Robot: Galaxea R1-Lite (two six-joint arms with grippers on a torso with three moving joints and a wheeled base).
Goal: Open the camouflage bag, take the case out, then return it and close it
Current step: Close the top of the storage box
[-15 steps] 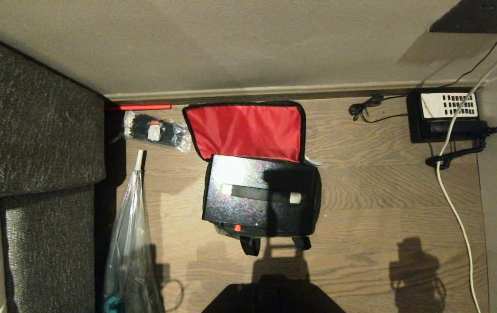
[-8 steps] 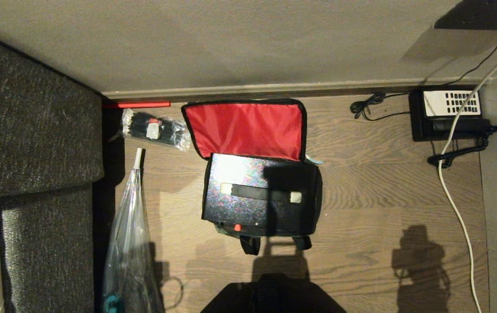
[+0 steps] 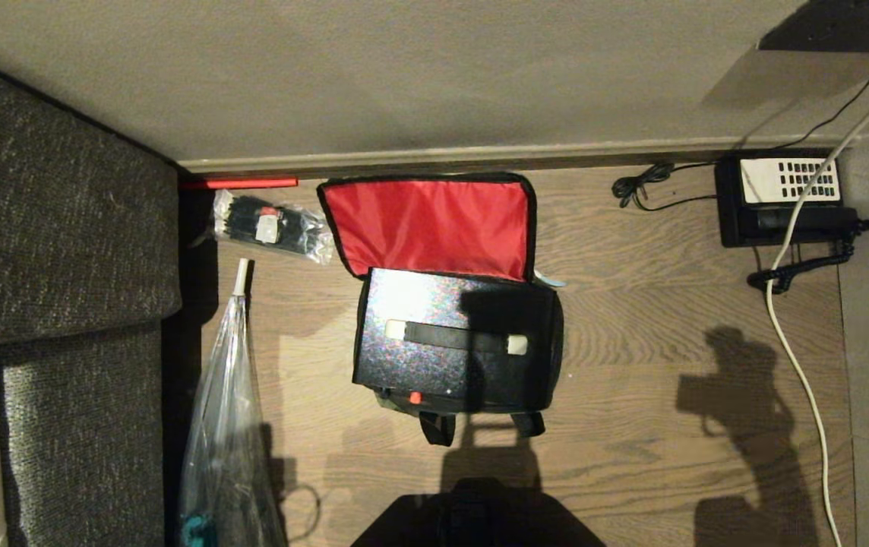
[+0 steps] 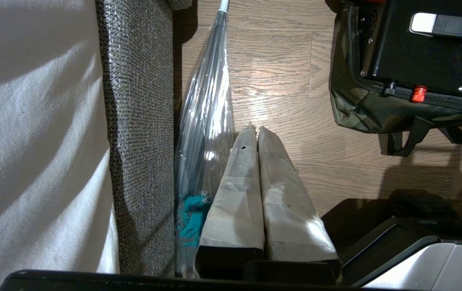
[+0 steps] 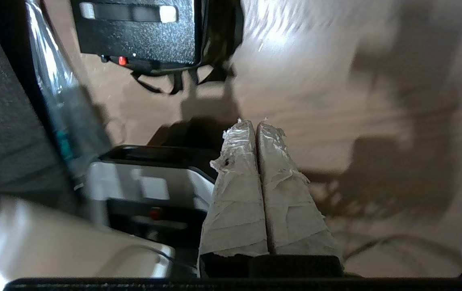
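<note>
Camouflage bag [image 3: 545, 342]: soft cloth; lid lining smooth red fabric with slight sheen; woven black straps. Case [image 3: 434, 334] inside bag: rigid, black, sparkly speckled finish; matt black handle on pale plastic mounts. Floor [image 3: 632, 365] under bag: wood planks, visible grain, low sheen. Sofa [image 3: 55, 228] left of bag: coarse grey weave. Clear plastic bag [image 3: 225, 425] beside sofa: glossy, crinkled. Left gripper [image 4: 255, 131] and right gripper [image 5: 253, 123] fingers: wrapped in rough, torn pale tape.

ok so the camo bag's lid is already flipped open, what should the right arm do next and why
Probably bring the right gripper to the right end of the open lid, next to the hinge, and open its fingers. The soft camouflage bag lies with its red-lined lid thrown back and the case inside it, while the gripper is shut and off to the side above the wooden floor.
</note>
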